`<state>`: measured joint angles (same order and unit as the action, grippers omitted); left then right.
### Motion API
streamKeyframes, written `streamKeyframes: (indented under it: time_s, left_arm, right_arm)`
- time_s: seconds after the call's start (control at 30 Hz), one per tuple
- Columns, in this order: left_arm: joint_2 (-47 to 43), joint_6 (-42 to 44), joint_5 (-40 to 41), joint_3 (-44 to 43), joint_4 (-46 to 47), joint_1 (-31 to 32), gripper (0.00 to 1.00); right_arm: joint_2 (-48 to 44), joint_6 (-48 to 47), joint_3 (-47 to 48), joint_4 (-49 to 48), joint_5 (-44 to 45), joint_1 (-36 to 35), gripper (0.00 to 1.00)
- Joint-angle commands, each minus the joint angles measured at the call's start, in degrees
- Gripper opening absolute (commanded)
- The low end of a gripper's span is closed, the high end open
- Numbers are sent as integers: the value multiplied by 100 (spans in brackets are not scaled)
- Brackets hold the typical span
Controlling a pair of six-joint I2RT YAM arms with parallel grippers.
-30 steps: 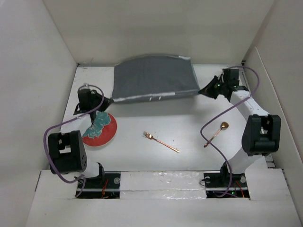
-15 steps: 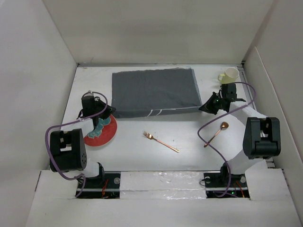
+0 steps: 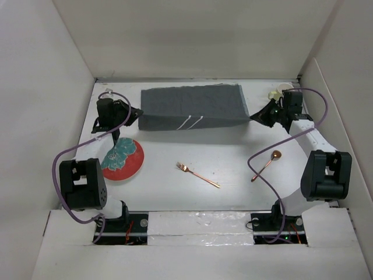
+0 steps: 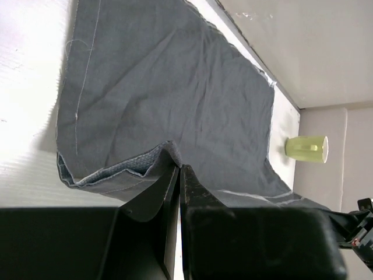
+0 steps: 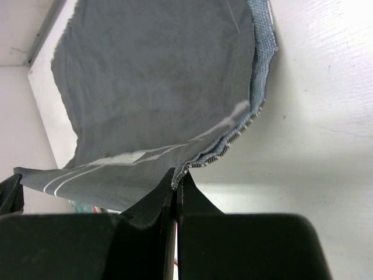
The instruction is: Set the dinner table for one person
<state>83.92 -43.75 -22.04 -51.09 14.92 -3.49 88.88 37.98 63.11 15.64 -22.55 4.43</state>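
The dark grey placemat [image 3: 192, 105] with white stripes hangs lifted over the far part of the white dinner table [image 3: 233, 157], held at both near corners. My left gripper [image 3: 135, 113] is shut on its left corner, also seen in the left wrist view [image 4: 178, 166] where the placemat [image 4: 175, 99] spreads ahead. My right gripper [image 3: 256, 115] is shut on its right corner, seen in the right wrist view [image 5: 176, 178] with the placemat [image 5: 151, 87] folded at the edge.
A red plate [image 3: 123, 158] with a teal flower pattern lies at the left. A copper fork [image 3: 198, 174] lies mid-table and a copper spoon [image 3: 267, 164] at the right. A pale green mug [image 3: 281, 91] stands at the far right, also in the left wrist view [image 4: 308, 147].
Both grippers dipped toward the table with the placemat, then rose and moved away from the near edge again, so the placemat now hangs lifted with its near edge folded down.
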Motion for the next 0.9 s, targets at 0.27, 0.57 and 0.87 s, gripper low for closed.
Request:
streamKeyframes:
  time_s: [0.27, 0.57, 0.87]
  left_arm:
    - [-658, 208, 192, 1514, 266, -144, 0]
    - [-815, 375, 104, 1769, 21, -144, 0]
    - [-1272, 481, 121, 1769, -769, -144, 25]
  right_arm:
    - [-600, -71, -1450, -369, 804, 120, 1]
    - [-925, -159, -1881, -61, 1103, 120, 5]
    - [-1513, -255, -1882, 491, 1463, 120, 33]
